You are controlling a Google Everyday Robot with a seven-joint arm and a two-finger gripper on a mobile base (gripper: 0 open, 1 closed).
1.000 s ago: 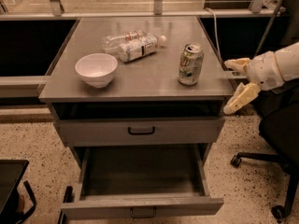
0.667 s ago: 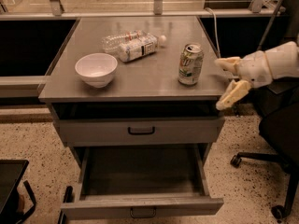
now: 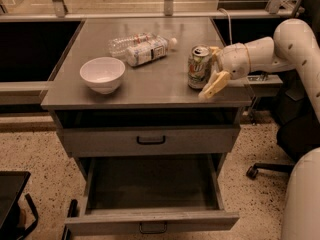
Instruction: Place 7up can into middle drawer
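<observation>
The 7up can [image 3: 199, 67], silver and green with a pull-tab top, stands upright on the right part of the grey cabinet top [image 3: 150, 86]. My gripper [image 3: 212, 70] is open right beside the can on its right: one cream finger [image 3: 215, 85] reaches forward past the can's near side, the other [image 3: 215, 50] lies behind it. The fingers flank the can without closing on it. The middle drawer [image 3: 152, 184] is pulled out below and looks empty; its black handle [image 3: 152, 228] shows on the front.
A white bowl [image 3: 102, 74] stands on the left of the top. Two clear plastic bottles [image 3: 140, 48] lie at the back centre. The upper drawer [image 3: 150, 141] is shut. An office chair base [image 3: 265, 170] stands at the right.
My gripper has moved left from off the cabinet's right edge to the can, with its fingers now around it. The can has shifted slightly left.
</observation>
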